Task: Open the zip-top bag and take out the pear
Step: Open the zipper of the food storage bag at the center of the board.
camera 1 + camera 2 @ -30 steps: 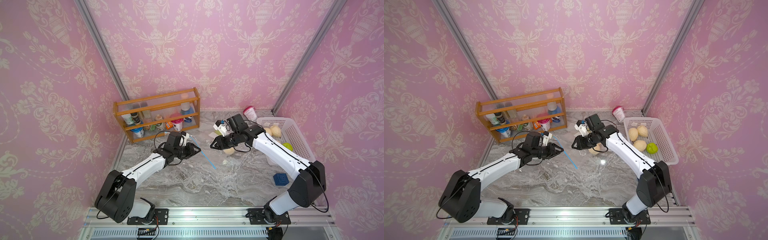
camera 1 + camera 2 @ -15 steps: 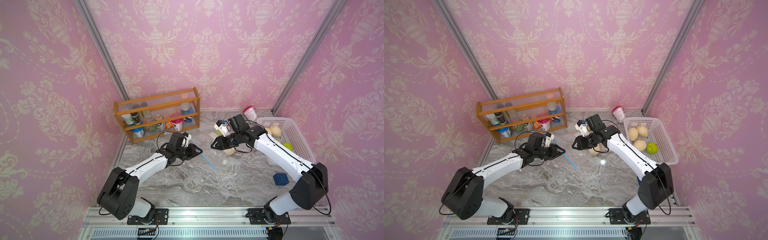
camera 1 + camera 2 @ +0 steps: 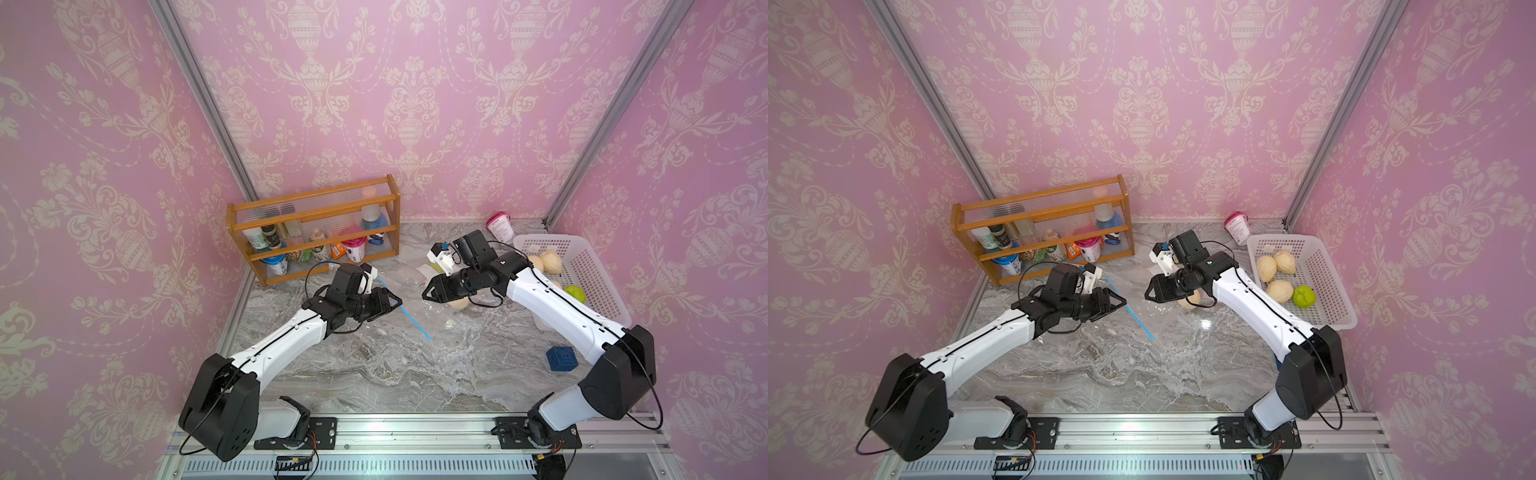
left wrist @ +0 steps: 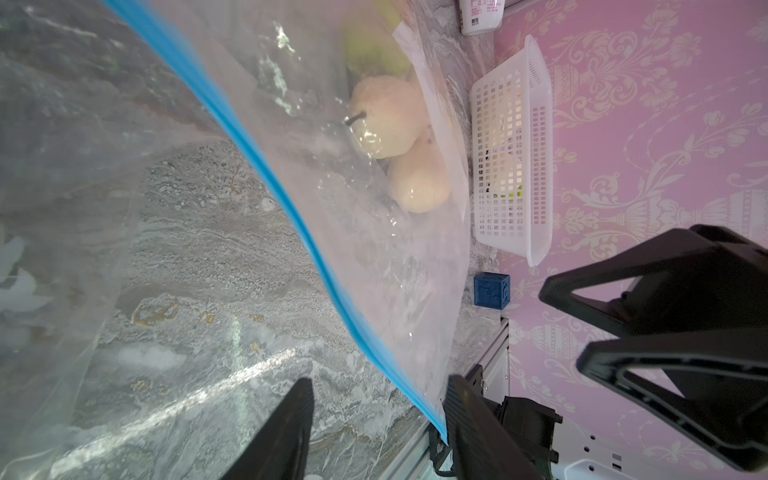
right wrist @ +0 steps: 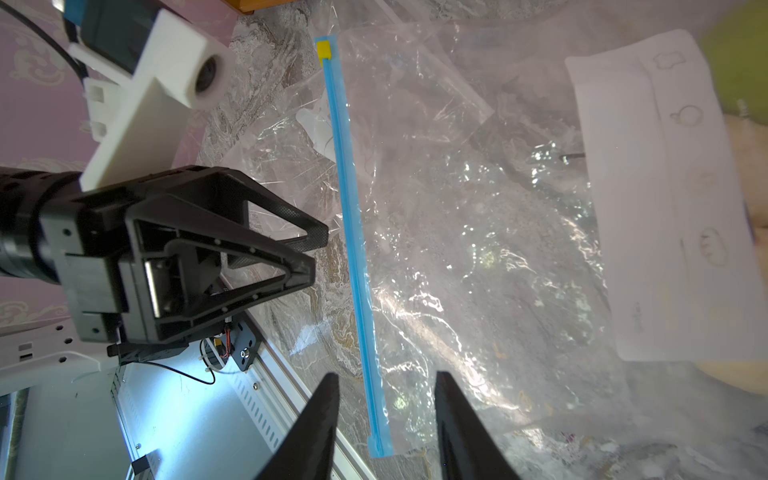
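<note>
Left gripper (image 4: 378, 380) is part open, with the clear bag (image 4: 374, 257)'s blue zip strip (image 4: 266, 183) running between its fingers (image 4: 291, 428). Two pale pears (image 4: 390, 120) lie inside. A white basket (image 4: 536, 137) and blue cube (image 4: 492, 291) sit along the counter (image 4: 482, 332)'s wall edge.

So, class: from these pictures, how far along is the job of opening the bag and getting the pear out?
Done: nothing sure; the blue zip strip on the zip-top bag runs as one line. In hand: the left end effector, open, sits at the strip; the right end effector, open too, faces it. Left: open the bag, lift out a pear from inside.
</note>
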